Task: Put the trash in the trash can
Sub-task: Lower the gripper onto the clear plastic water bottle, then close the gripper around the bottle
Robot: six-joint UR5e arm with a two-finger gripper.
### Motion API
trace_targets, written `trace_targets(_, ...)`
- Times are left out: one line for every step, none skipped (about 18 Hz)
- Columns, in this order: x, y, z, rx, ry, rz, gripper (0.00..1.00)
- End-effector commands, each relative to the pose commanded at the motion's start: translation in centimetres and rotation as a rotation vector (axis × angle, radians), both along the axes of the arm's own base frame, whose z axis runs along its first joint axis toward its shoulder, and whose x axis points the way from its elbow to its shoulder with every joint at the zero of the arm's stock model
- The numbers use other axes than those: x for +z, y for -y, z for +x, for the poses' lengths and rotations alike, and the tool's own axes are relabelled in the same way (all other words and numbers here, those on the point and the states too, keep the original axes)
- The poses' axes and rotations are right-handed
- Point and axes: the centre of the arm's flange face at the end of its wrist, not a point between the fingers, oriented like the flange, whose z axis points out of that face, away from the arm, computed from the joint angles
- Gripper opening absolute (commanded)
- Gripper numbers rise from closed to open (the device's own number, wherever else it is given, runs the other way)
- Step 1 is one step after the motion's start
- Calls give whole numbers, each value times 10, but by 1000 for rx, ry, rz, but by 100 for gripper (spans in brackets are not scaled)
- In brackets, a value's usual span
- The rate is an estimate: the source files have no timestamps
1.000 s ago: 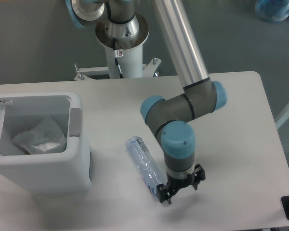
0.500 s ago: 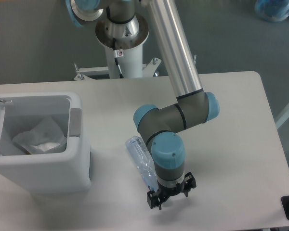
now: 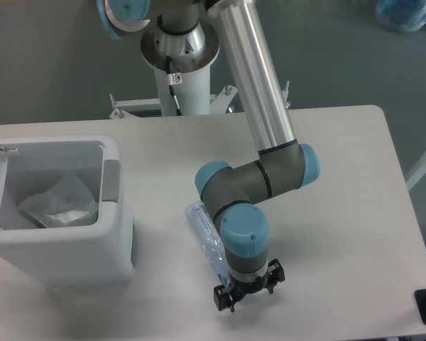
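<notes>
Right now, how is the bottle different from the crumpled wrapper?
The bottle lies on the table, while the wrapper sits inside the trash can. The bottle is long and clear; the wrapper is crumpled and whitish. The gripper is beside the bottle, far from the wrapper. Both look like plastic trash.

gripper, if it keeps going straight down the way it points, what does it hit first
Most likely the lower end of the squashed bottle, which lies right under the gripper. Depth is unclear from this one view; it could instead land on the table just beside it.
</notes>
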Motion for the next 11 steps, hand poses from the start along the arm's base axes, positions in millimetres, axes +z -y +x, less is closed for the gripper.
trace_targets(-1, 0, 0, 0, 2, -2, 83)
trace_targets(0, 0, 0, 0, 1, -1, 81)
trace_targets(-1, 0, 0, 0, 2, -2, 77)
trace_targets(-1, -1, 2, -3, 2, -2, 72)
trace_targets(-1, -2, 4, -6, 2, -2, 69)
trace_targets(-2, -2, 5, -6, 4, -4, 66)
trace_targets(-3, -1, 5, -6, 6, -5, 64)
trace_targets(-4, -1, 7, -8, 8, -7, 63)
trace_targets(-4, -1, 7, -8, 8, -7, 61)
trace_targets(-4, -2, 8, -9, 8, -7, 60)
trace_targets(-5, -4, 11, -14, 9, -8, 57)
